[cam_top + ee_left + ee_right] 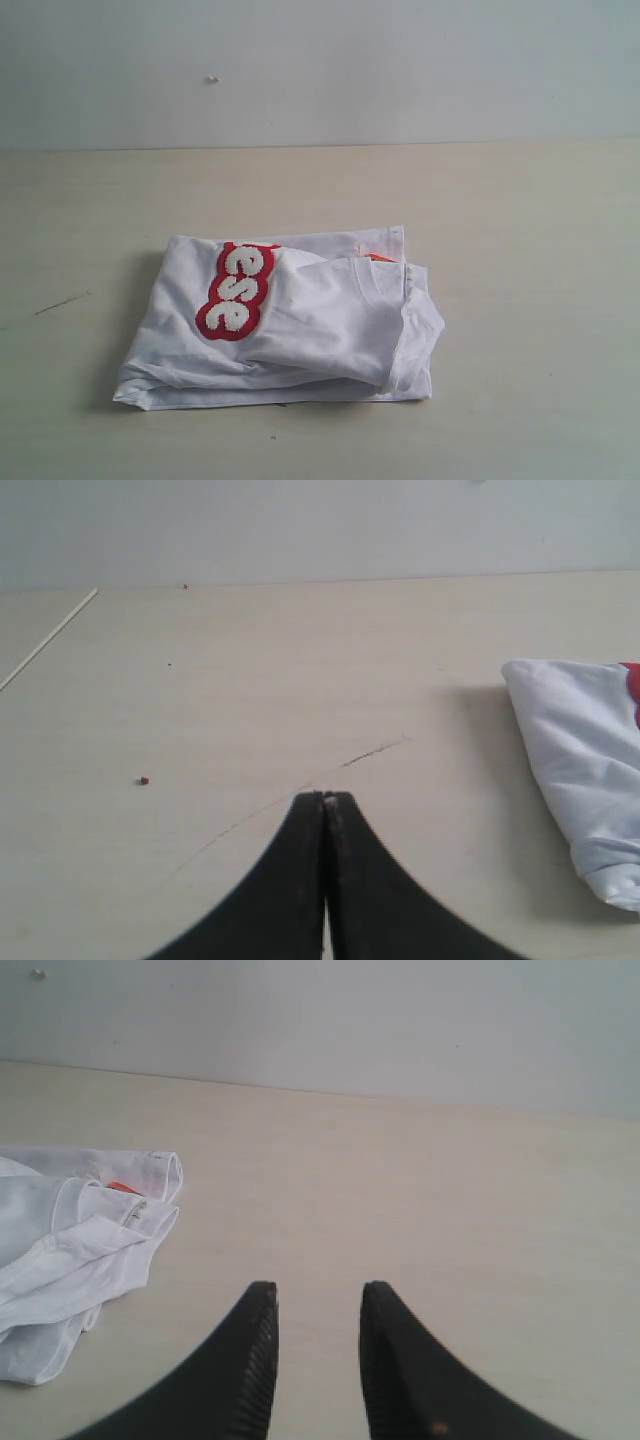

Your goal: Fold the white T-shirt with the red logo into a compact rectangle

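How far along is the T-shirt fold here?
Mostly done: the white T-shirt lies on the table as a compact, roughly rectangular bundle, part of the red logo showing on top. Nothing in hand: the left gripper is shut, the right gripper open, both clear of the cloth. Left, perhaps: neatening the rumpled collar-side edge.

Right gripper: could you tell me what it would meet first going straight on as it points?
The way looks free: the right gripper points over bare table toward the back wall; the white T-shirt lies aside. Depth is unclear.
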